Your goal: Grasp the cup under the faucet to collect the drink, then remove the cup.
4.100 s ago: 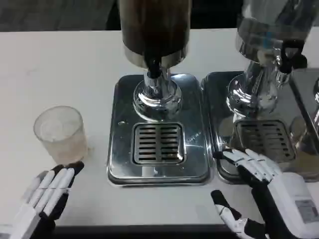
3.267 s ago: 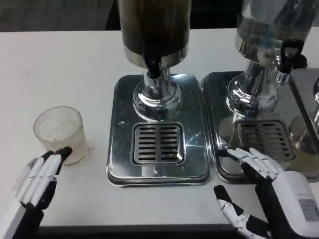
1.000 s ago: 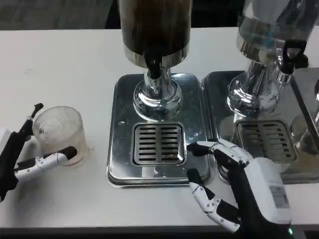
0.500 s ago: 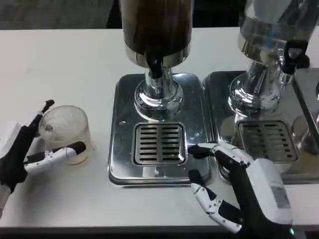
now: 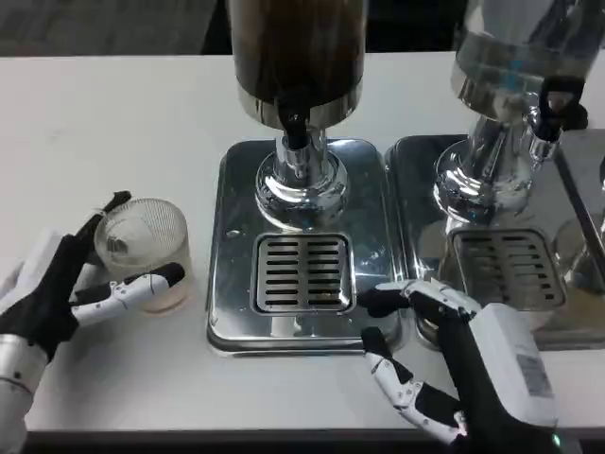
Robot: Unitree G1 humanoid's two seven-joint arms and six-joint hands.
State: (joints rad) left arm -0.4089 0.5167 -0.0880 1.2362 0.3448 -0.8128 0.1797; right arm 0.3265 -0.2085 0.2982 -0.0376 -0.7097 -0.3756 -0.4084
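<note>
Left robot hand (image 5: 71,288) starting to close around the cup, right robot hand (image 5: 444,355) spread, empty

The drip grate (image 5: 301,272) under the dark dispenser's faucet (image 5: 296,128) is left free, with open height between spout and grate. Passage from the table's left edge toward it is bounded by the raised rim of the steel tray (image 5: 219,284), beside which the cup (image 5: 146,251) is between the left hand's open fingers. The tray's front right corner is crowded by the right hand (image 5: 444,350), and the second dispenser (image 5: 515,104) blocks the right side.
</note>
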